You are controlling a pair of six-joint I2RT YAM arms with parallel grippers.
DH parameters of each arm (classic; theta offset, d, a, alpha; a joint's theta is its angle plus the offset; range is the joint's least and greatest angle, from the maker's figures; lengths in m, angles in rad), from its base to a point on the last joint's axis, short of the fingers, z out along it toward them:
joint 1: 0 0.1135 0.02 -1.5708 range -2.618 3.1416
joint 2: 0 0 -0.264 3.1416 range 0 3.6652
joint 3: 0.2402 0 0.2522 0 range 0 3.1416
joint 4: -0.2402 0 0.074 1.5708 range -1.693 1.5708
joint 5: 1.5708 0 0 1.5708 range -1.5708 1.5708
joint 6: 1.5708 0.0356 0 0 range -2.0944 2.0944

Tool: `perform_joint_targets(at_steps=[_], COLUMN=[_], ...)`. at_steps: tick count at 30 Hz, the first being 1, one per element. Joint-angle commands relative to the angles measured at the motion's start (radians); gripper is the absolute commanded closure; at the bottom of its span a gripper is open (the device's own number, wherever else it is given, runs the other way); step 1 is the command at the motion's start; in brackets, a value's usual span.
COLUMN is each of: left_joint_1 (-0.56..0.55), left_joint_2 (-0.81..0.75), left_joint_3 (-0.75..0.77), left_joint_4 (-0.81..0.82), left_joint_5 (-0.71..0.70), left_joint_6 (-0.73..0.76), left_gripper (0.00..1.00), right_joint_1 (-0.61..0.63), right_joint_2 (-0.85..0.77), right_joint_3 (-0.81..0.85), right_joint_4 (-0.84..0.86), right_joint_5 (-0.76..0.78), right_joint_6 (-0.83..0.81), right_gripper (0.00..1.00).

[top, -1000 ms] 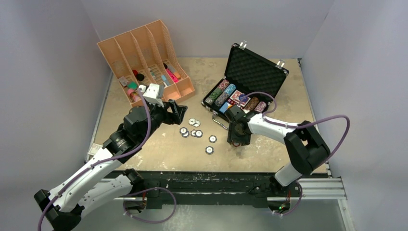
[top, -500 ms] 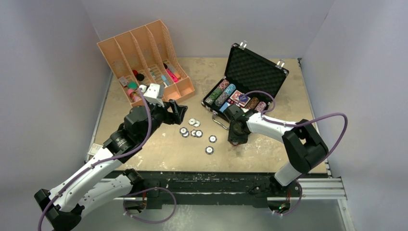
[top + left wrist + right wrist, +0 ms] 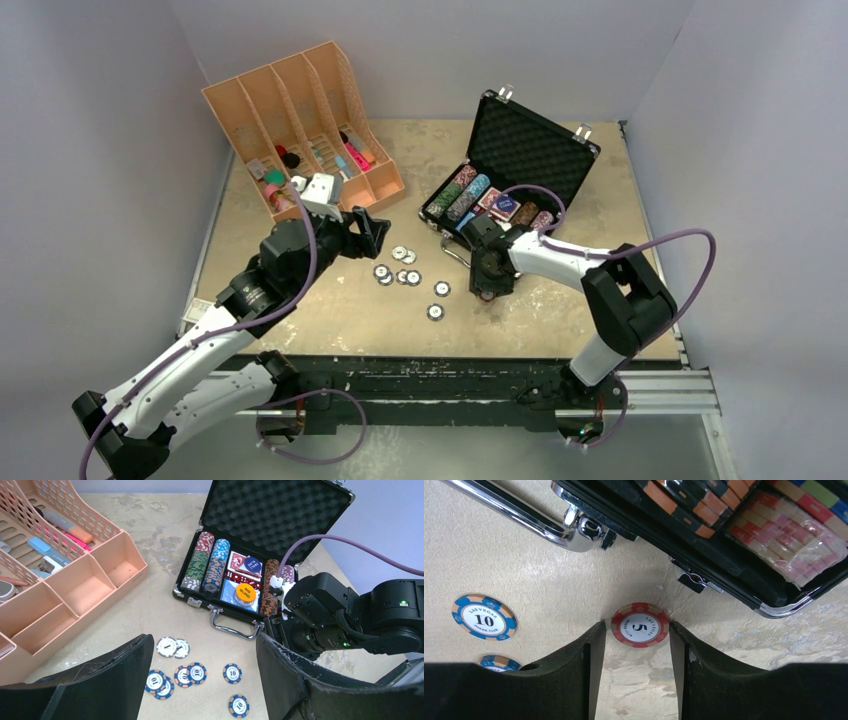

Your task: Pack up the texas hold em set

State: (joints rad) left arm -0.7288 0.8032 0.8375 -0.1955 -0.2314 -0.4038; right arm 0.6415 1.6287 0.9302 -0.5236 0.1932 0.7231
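The black case (image 3: pixel 272 515) is set open at the far right of the tabletop (image 3: pixel 160 555), lid upright, with chip stacks (image 3: pixel 200 567) and cards (image 3: pixel 230 591) seated in it. Several loose chips (image 3: pixel 190 674) are spread just in front of its handle (image 3: pixel 234 629). The left claw (image 3: pixel 204 645) is held wide open above them — nothing is gripped. The right claw (image 3: pixel 637 636) is partly open, its tips placed either side of a red chip (image 3: pixel 640 625) lying flat beside the case.

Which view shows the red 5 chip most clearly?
The right wrist view: the red 5 chip lies flat between the fingers, number readable. In the left wrist view the right arm hides it.
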Motion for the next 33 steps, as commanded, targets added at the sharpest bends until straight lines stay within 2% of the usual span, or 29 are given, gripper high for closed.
perform_joint_targets(at_steps=[1, 15, 20, 26, 33], left_joint_1=[-0.002, -0.002, -0.003, -0.001, -0.002], left_joint_2=[-0.003, 0.000, -0.001, 0.001, 0.005], left_joint_3=[0.000, -0.002, -0.002, -0.002, -0.003], left_joint_4=[0.051, 0.051, 0.050, 0.050, 0.053], left_joint_5=[0.002, 0.002, 0.003, 0.003, 0.007], left_joint_6=[-0.006, -0.007, -0.007, -0.007, -0.009], left_gripper=[0.26, 0.26, 0.26, 0.26, 0.26], right_joint_1=[-0.003, -0.001, -0.002, -0.002, -0.002], right_joint_2=[0.052, 0.062, 0.045, 0.034, 0.024], right_joint_3=[0.008, 0.018, 0.016, 0.012, -0.002], right_joint_4=[0.009, -0.009, -0.006, -0.033, -0.021], right_joint_5=[0.064, 0.090, 0.062, 0.066, 0.005], right_joint_6=[0.002, -0.041, -0.050, -0.031, -0.011], right_gripper=[0.47, 0.57, 0.55, 0.47, 0.48])
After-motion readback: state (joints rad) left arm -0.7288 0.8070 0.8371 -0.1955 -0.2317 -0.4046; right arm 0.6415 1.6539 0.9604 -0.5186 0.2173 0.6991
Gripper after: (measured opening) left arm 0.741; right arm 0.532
